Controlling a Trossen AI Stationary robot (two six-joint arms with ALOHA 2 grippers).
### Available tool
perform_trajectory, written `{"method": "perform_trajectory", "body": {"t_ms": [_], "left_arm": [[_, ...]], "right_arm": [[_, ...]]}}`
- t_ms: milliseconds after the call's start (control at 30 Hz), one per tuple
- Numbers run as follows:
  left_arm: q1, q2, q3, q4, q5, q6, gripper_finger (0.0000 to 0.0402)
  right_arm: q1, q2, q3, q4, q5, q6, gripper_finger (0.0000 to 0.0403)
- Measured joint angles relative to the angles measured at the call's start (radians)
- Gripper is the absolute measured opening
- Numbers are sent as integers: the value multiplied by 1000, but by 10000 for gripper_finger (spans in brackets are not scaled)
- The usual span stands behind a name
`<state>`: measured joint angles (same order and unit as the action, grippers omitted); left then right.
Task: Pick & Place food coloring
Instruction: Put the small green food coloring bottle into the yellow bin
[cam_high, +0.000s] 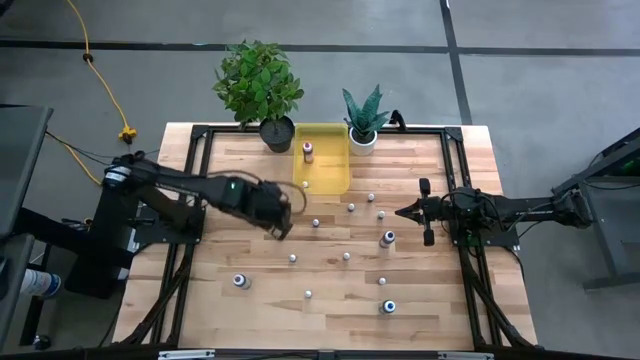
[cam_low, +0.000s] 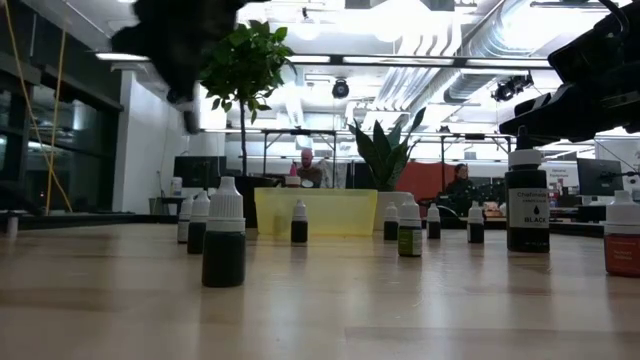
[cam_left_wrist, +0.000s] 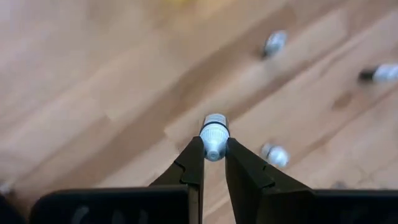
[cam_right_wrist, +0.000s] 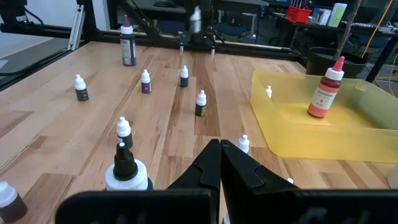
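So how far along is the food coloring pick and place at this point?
Early. Done: the yellow tray holds a red-bodied bottle and one small white-capped bottle. In hand: the left gripper is shut on a small bottle, lifted above the table. Left: about a dozen bottles stand scattered on the wood; the right gripper waits, shut and empty.

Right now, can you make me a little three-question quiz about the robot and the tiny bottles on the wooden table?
1. True or false: the left gripper is pinching a small white-capped bottle.
2. Which bottle stands in the see-through yellow plastic tray? A) a tall black one B) an orange-red one with a pink cap C) a green one
3. Fill in: the right gripper has its fingers ____ and holds nothing.

Key: 1 true; 2 B; 3 shut
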<state>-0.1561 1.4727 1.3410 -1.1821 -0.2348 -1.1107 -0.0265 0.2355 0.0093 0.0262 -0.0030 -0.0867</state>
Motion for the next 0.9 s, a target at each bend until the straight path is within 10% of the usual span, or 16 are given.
{"method": "perform_trajectory", "body": {"t_ms": [900], "left_arm": [[333, 526, 524, -41, 4, 210, 37]], "right_arm": [[0, 0, 0, 0, 0, 0, 0]]}}
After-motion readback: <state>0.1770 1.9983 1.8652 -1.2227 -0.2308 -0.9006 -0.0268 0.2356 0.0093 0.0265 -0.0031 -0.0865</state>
